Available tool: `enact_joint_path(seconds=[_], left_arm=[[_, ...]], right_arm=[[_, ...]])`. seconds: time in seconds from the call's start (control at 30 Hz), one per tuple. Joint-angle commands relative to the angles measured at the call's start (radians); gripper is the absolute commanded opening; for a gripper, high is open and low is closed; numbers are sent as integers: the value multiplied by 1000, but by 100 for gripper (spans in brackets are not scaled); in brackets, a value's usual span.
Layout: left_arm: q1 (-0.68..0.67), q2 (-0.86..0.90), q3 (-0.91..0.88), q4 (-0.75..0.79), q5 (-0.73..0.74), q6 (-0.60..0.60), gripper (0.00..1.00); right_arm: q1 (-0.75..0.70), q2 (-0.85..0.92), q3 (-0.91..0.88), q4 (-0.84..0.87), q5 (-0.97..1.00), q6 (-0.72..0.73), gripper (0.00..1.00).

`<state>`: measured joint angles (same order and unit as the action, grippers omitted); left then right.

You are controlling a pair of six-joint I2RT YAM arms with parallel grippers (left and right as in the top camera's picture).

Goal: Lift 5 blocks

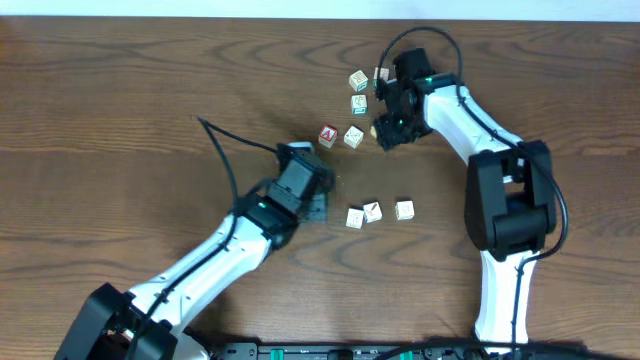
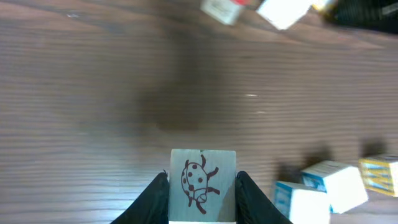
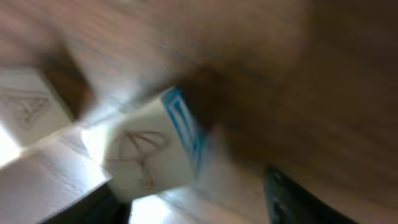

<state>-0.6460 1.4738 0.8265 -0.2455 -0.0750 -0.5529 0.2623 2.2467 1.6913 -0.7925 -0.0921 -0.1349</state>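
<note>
Only a red letter "A" reads, on one cube (image 1: 328,136).

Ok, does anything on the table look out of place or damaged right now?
Nothing looks damaged or spilled. The blocks lie scattered at mixed angles on the table, and the left gripper clamps one ladybug block. The right wrist view is too blurred to judge.

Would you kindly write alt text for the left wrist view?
The left hand grips a pale block printed with a ladybird, against a wooden table. At the lower right and top edge lie other blocks.
</note>
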Motion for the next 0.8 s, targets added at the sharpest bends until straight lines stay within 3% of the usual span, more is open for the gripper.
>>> enact_joint_path(seconds=[0.0, 0.13, 0.23, 0.33, 0.77], left_arm=[[-19, 39, -5, 8, -16, -60, 9], [-28, 82, -5, 9, -16, -63, 10], [-28, 95, -5, 9, -15, -64, 10], [-28, 95, -5, 14, -16, -66, 10], [-35, 95, -5, 16, -16, -66, 10]], right_arm=[[16, 47, 7, -5, -1, -21, 58], [18, 48, 14, 5, 24, -26, 58], [18, 48, 27, 3, 24, -49, 70], [19, 48, 36, -1, 24, -61, 74], [27, 48, 42, 48, 40, 42, 45]])
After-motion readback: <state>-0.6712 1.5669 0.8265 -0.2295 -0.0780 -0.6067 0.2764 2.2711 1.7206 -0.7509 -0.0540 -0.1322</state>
